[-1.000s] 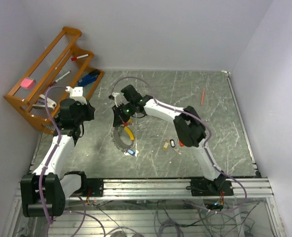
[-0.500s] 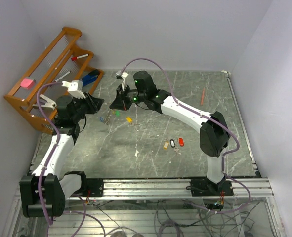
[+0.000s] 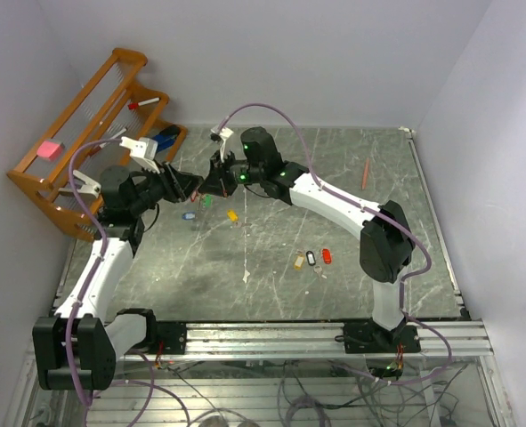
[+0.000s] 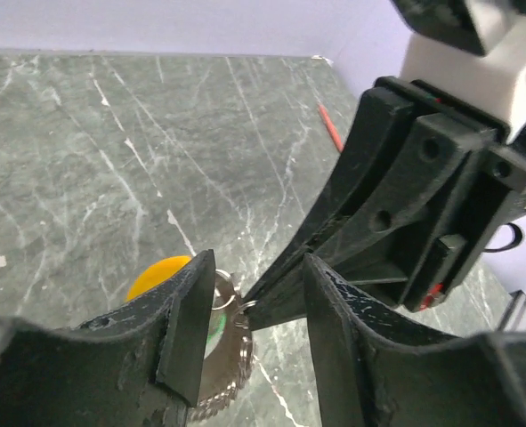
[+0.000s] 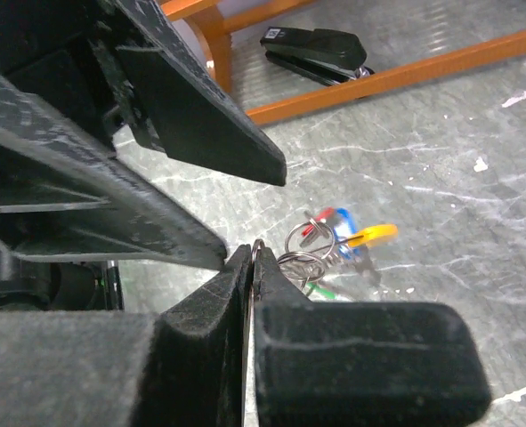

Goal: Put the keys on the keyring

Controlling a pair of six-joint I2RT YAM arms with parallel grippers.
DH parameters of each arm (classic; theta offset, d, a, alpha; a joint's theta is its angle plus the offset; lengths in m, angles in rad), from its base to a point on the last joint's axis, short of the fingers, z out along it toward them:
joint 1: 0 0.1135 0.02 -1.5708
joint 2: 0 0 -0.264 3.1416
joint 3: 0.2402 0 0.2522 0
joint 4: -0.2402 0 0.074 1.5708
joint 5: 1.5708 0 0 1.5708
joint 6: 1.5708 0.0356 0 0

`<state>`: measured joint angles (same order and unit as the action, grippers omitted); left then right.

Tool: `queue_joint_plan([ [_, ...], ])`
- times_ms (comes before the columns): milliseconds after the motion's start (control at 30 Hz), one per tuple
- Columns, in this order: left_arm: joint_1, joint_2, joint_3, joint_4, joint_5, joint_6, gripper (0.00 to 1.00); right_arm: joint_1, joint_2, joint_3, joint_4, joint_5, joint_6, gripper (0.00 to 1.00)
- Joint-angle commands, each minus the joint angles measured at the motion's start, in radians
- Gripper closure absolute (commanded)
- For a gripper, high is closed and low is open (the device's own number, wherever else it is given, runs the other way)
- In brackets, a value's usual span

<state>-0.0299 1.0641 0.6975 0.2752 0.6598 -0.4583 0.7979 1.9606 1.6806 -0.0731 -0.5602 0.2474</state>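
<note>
right jaws clamped on keyring (image 5: 256,260); keys (image 5: 343,241) dangle beyond tips; left jaws apart, flanking ring.

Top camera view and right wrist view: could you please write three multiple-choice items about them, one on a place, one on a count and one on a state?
1. Where does the red pen lie on the table?
A. At the near left corner
B. In the middle
C. Near the far right edge

2. How many keys lie in the short row that ends in a red tag?
A. Two
B. Three
C. Five

3. In what state is the right hand?
A. Shut on the keyring
B. Wide open
C. Shut on the red pen

Answers:
1 C: the pen lies alone toward the back right.
2 B: yellow, black-and-white and red tags lie side by side.
3 A: the wrist view shows the fingers pressed together with the thin metal ring between them.
</note>
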Motion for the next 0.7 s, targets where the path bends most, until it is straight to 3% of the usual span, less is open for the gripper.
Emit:
queue_joint_plan([
  [0,-0.004,-0.011,0.072,-0.082,0.097,0.084,0.43,-0.003,-0.04,-0.006,0.046,0.03,-0.005,1.0],
  [400,0.004,-0.046,0.083,-0.259,0.033,0.206,0.29,-0.01,-0.092,0.004,-0.035,0.124,-0.046,1.0],
  [533,0.013,-0.069,0.075,-0.242,0.136,0.244,0.25,-0.015,-0.098,0.018,-0.05,0.113,-0.035,1.0],
  [667,0.013,-0.079,0.053,-0.125,0.243,0.23,0.21,-0.015,-0.084,0.051,-0.062,0.052,-0.019,1.0],
])
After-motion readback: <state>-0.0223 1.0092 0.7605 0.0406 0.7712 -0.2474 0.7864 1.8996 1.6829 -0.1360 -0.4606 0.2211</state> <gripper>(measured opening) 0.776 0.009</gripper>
